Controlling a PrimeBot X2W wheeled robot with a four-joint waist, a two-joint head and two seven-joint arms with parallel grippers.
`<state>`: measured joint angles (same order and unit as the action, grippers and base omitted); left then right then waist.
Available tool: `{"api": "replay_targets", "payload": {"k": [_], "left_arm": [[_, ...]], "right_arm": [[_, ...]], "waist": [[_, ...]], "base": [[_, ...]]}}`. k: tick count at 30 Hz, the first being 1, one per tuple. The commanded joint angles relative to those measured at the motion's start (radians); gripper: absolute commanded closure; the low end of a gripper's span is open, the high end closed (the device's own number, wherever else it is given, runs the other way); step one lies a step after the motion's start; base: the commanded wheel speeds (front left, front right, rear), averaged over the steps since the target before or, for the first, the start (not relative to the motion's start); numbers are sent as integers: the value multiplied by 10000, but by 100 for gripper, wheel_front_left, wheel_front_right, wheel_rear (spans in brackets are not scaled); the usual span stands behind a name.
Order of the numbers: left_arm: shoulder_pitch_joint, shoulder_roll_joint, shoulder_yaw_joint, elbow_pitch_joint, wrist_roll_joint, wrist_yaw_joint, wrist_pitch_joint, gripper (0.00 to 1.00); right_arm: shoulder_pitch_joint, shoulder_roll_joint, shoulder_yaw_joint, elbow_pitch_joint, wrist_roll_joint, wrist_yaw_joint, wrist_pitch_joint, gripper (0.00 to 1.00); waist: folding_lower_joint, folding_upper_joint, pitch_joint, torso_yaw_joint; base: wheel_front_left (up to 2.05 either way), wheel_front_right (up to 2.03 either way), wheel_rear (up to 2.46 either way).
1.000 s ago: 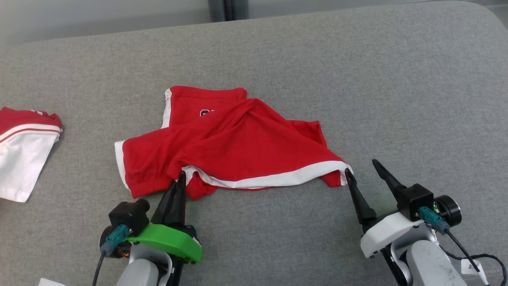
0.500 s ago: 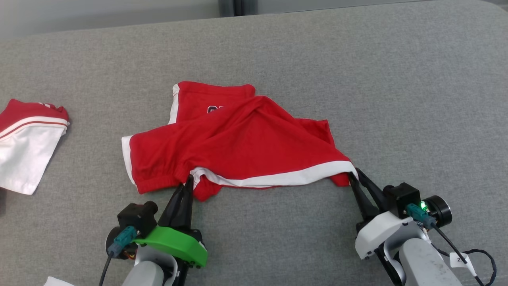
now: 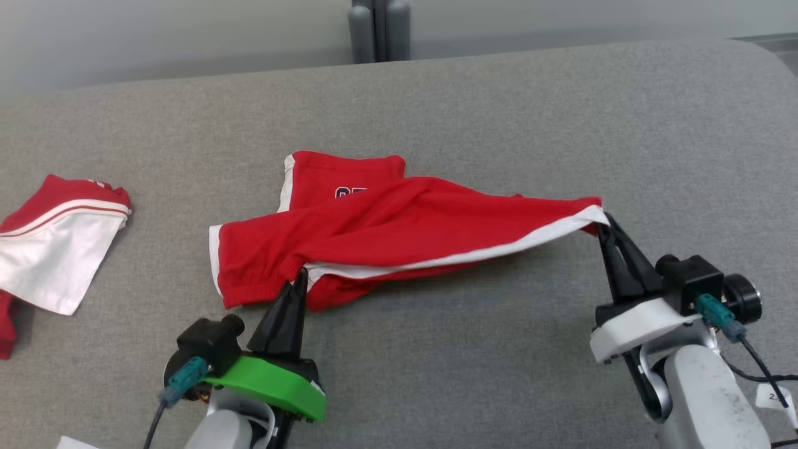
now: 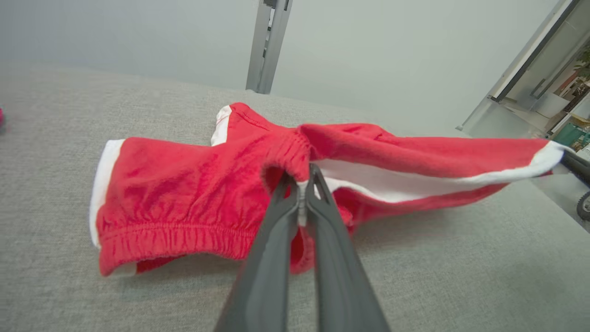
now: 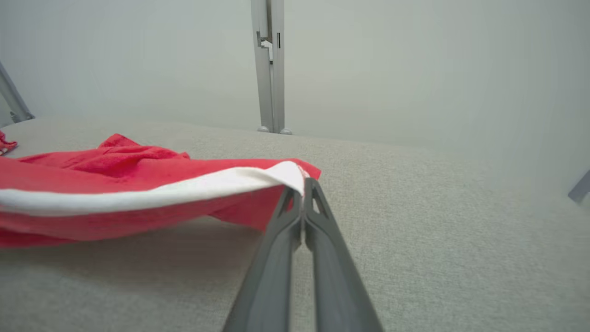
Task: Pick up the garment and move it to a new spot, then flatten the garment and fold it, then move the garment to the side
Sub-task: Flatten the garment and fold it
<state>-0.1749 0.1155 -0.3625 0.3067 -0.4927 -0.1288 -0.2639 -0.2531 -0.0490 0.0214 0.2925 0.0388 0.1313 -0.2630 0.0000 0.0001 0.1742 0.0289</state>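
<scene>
On the grey fabric-covered table (image 3: 499, 112), the red cloth garment with white trim (image 3: 386, 231) is held at two points. Its end by the gathered waistband is clamped in the left claw (image 3: 300, 279), and its white-edged corner is clamped in the right claw (image 3: 603, 219) and raised clear of the table. For the lift to go well, both claws should be raised together and drawn apart evenly, so that the cloth is kept taut and neither pinch is lost. Counted: two claws, one garment in hand, and one other red-and-white cloth (image 3: 62, 249) — laid well apart at the left.
</scene>
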Motion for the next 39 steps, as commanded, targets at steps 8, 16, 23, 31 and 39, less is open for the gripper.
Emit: {"api": "replay_targets", "payload": {"k": [8,16,23,31,39], "left_arm": [[-1410,1836,-870,-1513,-1015,-28,-2,100],[-4576,3410,-1337,-3028,-2469,-29,1413,100],[-6882,3855,-1182,-3043,-3284,-29,2393,100],[-8855,3733,-1394,-1483,-3816,-29,2501,100],[-10700,3329,-1650,197,-4309,-29,990,100]], "right_arm": [[-1033,-356,-375,-1547,-241,-12,-26,100],[-2855,-1628,252,-2280,-37,-11,-9,100],[-5287,-2334,997,-2134,-257,-11,564,100],[-8256,-2250,1476,-501,-1188,-11,694,100],[-10375,-1510,179,778,-2547,-12,72,100]], "waist": [[0,-1,-951,-132],[0,-1,-965,-238],[0,-1,256,-588],[0,-1,2227,-1079],[0,-1,3111,-1364]], "base": [[0,0,0],[0,0,0],[0,0,0],[0,0,0],[0,0,0]]}}
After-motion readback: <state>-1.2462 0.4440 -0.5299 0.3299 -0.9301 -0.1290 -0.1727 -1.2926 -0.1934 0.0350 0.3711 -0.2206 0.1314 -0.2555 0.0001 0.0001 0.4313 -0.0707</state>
